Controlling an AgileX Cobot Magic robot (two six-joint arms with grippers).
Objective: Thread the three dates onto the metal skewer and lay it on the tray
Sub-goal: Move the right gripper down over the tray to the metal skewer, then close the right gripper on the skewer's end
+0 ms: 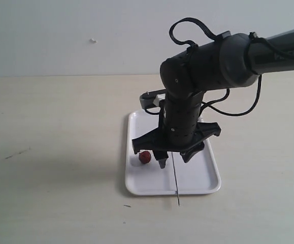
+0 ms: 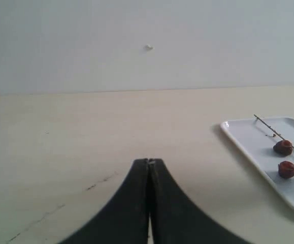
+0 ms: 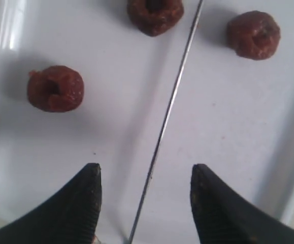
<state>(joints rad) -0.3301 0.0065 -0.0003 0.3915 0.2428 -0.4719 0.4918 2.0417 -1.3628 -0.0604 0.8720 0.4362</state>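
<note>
The white tray (image 1: pixel 207 178) sits low in the middle of the outside view; the right gripper (image 3: pixel 145 175) hangs just over it, jaws spread wide and empty, while the left gripper (image 2: pixel 149 161) is pinched shut on nothing over the table (image 2: pixel 60 142) at left. The skewer (image 3: pixel 173 96) lies flat on the tray between those open fingers, one end poking past the bottom rim, and the three dates (image 3: pixel 55 88) sit loose beside it, none threaded. To lift that thin rod I'd come straight down, tips onto the tray floor, and close gently so it can't roll.
</note>
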